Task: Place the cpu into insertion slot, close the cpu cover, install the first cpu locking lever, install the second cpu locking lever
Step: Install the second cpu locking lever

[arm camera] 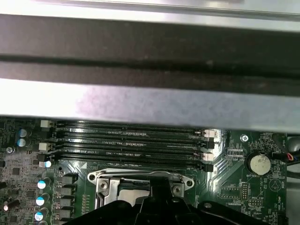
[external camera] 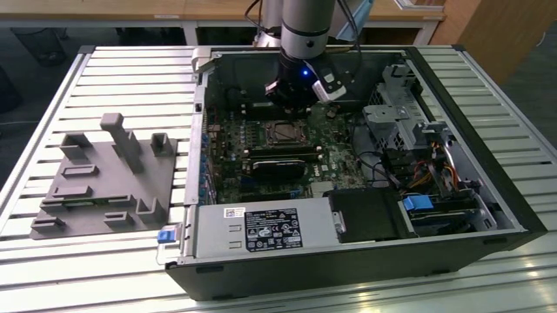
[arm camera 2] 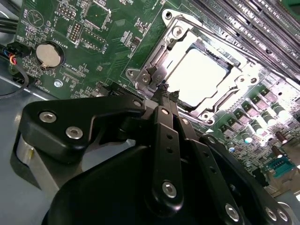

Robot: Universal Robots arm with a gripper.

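The cpu (arm camera 2: 199, 75) lies flat in the insertion slot (external camera: 280, 132) on the green motherboard, its silvery top shining. The cpu cover (arm camera 2: 220, 105), a silvery metal frame, lies down around the chip. In the second wrist view my gripper (arm camera 2: 168, 93) hangs just over the socket's edge, its black fingers drawn together with nothing visible between them. In the exterior view the gripper (external camera: 290, 111) sits inside the open computer case, right behind the socket. In the first wrist view the gripper (arm camera: 157, 190) covers the near part of the cover (arm camera: 140, 177).
Long black memory slots (arm camera: 131, 140) run beside the socket, and a coin battery (arm camera: 258, 163) lies nearby. A black cooler block (external camera: 278, 166), the power supply (external camera: 261, 228) and drive cages (external camera: 400, 117) crowd the case. A grey fixture (external camera: 104, 176) stands on the slatted table at the exterior view's left.
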